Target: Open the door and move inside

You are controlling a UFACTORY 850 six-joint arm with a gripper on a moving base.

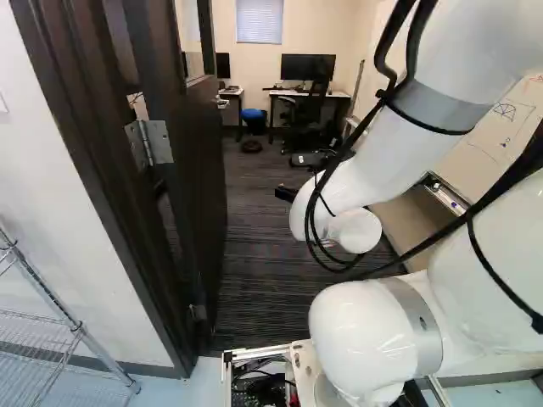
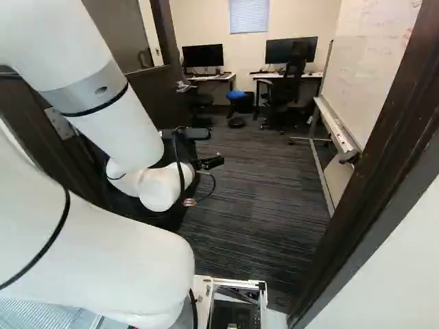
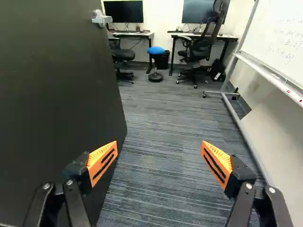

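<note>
Facing the doorway. Door (image 1: pixel 204 195) swung open into the room, left of the middle in our left base view. Our end effector (image 2: pixel 212 162) stands wide, orange pads (image 3: pixel 102 161) well apart, carpet (image 3: pixel 158 123) showing between them. Whiteboard (image 2: pixel 374 68) across the carpet from the door. Farther in, we see a blue stool (image 3: pixel 156 50) near a worktop (image 3: pixel 225 37).

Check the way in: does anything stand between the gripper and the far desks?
Nothing visible stands on the carpet just ahead of the gripper. The open door flanks it on the left; farther in, the blue stool and wheeled chairs stand by the desks.
</note>
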